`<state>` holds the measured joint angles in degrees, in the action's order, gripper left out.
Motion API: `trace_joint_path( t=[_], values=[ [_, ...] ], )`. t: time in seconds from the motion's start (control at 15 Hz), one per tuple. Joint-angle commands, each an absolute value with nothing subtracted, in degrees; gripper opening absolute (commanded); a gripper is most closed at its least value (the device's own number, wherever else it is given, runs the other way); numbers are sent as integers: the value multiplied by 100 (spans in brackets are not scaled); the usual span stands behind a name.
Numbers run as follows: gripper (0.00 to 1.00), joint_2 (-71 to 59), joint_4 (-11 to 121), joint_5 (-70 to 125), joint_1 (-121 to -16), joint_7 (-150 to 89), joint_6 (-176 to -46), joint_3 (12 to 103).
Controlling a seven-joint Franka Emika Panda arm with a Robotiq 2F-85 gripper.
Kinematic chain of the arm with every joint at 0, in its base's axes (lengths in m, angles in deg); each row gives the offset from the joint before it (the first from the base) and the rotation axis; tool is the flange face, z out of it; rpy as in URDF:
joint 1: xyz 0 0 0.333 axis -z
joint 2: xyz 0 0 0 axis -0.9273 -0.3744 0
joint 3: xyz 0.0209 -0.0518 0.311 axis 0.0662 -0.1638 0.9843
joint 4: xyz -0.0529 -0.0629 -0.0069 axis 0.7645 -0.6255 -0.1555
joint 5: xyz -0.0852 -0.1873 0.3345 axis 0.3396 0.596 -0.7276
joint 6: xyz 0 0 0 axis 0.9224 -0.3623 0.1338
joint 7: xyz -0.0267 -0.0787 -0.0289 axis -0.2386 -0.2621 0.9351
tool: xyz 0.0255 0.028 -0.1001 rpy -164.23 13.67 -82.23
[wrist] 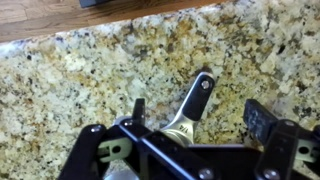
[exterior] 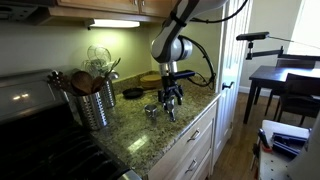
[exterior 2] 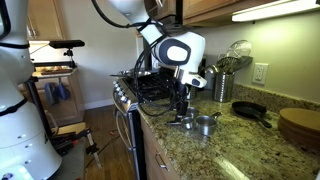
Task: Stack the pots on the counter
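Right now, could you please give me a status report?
Pincer open, low over first pot's handle. Second pot beside it on counter. No obstruction seen.

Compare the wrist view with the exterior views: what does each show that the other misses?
Wrist view only: the short silver pot handle, with its hanging hole, lying between the fingers of the open gripper.
Exterior views only: the tall ribbed steel utensil canister, the small flat black pan, and a small shiny silver pot beside the gripper.
Shared: the speckled beige-brown granite counter and the gripper low over it.
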<state>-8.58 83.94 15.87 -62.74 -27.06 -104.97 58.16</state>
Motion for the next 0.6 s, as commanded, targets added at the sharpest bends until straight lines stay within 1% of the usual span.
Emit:
trace_joint_path(
  t=[0.0,0.53],
  values=[
    [100,-875,8435,1492,-6331,-3186,-10633,5792],
    [100,-1076,8461,1596,-6483,-4273,-11102,5696]
  ],
)
